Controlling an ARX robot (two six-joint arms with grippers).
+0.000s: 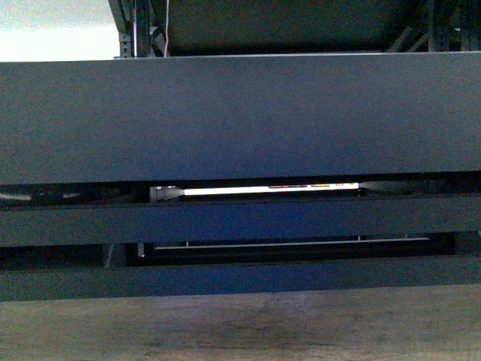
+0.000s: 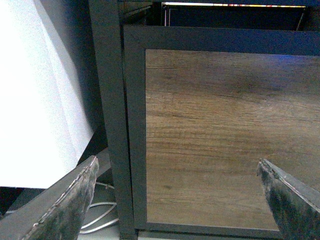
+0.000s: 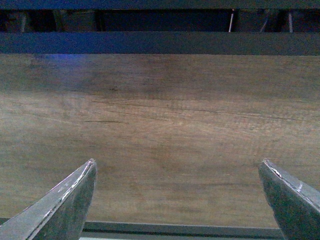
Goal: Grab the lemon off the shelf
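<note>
Spotted no lemon in any of the three views. Faced the shelf (image 1: 240, 120) dead on and very close in the front view: broad dark decks stacked edge-on, narrow gaps between, a bright strip (image 1: 270, 190) glowing through the upper gap. Caught the brown wood-grain panel (image 1: 240, 327) along the bottom of that view, below the lowest deck. Hung the left hand (image 2: 177, 160) released in front of that panel, fingers (image 2: 65, 205) spread wide, nothing between them, clear of the wood. Showed, from the left wrist, the panel's black frame (image 2: 134, 125) and a dark upright post (image 2: 107, 100) just beside it, with a white sheet (image 2: 35, 90) past the post and a white cable (image 2: 102, 215) lying low near the post's foot. Held the right hand (image 3: 177, 161) released as well, fingers wide apart and empty, pointed at the middle of the wood grain, with a dark rail (image 3: 160, 43) running across above the panel.
</note>
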